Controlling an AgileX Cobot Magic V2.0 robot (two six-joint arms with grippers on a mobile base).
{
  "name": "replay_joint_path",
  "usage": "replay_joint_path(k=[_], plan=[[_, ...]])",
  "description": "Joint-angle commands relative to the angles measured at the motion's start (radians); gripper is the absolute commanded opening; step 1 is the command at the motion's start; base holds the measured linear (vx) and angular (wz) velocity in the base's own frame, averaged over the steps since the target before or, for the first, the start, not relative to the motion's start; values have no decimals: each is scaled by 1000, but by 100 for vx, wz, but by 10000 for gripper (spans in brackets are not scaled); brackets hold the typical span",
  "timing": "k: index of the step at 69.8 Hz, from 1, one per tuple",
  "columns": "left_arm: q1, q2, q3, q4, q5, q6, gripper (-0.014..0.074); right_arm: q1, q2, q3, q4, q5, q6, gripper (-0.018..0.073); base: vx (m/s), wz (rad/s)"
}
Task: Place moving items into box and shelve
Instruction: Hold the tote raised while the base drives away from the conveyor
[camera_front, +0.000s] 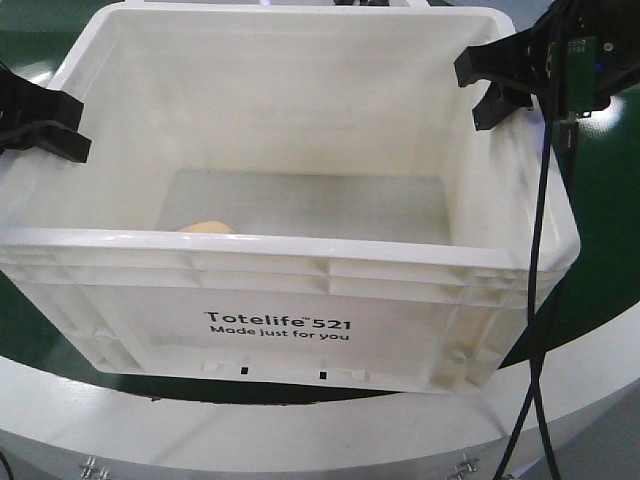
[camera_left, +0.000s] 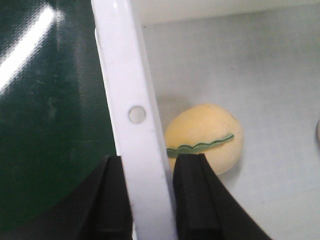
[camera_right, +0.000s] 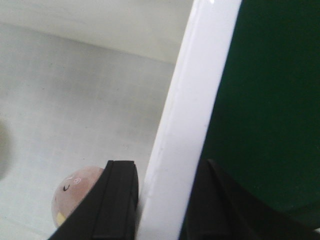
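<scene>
The box (camera_front: 280, 325), a big white crate printed "Totelife 521", stands in the middle of the front view. My left gripper (camera_front: 62, 124) straddles its left wall; in the left wrist view the left gripper (camera_left: 150, 161) has one black finger on each side of the white rim (camera_left: 135, 90), pressed against it. My right gripper (camera_front: 486, 90) clasps the right wall the same way, and the right wrist view shows the right gripper (camera_right: 167, 169) shut over the rim (camera_right: 185, 100). Two moving items lie on the box floor: a cream-yellow one (camera_left: 205, 136) with a green strip and a pinkish one (camera_right: 75, 192).
The box is held above a round green table (camera_front: 605, 250) with a broad white border (camera_front: 300, 435). A black cable (camera_front: 535, 300) hangs from the right arm down past the box's right front corner.
</scene>
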Motion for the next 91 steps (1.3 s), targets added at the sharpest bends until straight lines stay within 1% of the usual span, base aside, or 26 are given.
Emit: replay_joint_path(k=[1,91], plan=[[-6,-44,-47,-68,-84,13,-17,0,-57,-47,55,-75,-41,-12,0,0],[-6,-40,-47,-68,-84,13,-17,0,-57,-47,56,-72,-41,-12,-2,1]])
